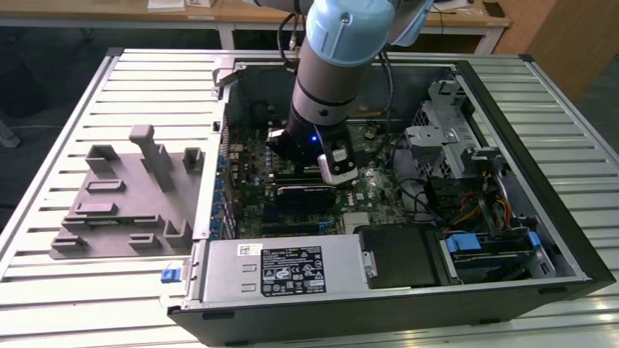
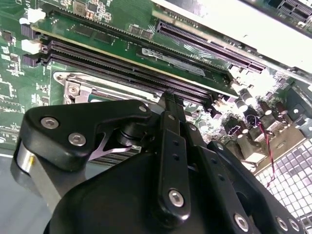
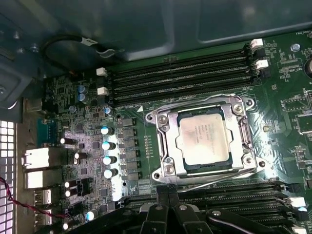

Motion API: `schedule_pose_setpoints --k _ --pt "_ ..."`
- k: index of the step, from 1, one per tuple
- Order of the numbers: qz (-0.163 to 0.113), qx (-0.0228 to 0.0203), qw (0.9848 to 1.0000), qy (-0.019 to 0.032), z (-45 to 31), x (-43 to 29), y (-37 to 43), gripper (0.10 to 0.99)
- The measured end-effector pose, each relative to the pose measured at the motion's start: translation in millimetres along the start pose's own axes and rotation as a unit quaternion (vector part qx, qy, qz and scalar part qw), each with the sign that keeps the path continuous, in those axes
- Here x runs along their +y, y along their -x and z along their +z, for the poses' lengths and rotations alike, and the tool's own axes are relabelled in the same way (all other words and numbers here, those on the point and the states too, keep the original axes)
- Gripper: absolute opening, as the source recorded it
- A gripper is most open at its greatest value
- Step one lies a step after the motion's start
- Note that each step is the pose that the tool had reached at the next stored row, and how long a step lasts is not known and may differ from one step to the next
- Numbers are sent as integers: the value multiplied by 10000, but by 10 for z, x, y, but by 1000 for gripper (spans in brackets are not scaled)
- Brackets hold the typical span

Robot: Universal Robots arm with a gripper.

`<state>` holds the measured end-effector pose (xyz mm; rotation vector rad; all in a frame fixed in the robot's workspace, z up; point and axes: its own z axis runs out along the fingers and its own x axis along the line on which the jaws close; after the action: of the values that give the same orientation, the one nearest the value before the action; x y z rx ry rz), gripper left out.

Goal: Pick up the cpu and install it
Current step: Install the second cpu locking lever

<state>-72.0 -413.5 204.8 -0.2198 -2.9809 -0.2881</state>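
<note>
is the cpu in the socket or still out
In. In the first wrist view the cpu lies flat and square inside the socket's metal frame, level with it, with nothing holding it.

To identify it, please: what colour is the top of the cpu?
Pale silvery metal; the cpu shows best in the first wrist view, lying in its metal-framed socket.
</note>
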Motion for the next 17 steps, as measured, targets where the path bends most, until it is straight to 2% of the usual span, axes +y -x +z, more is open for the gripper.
schedule_pose_setpoints --k 4,17 --pt "-7 6 10000 42 18 -3 -1 106" --pt "-14 17 9999 110 66 -9 -43 106"
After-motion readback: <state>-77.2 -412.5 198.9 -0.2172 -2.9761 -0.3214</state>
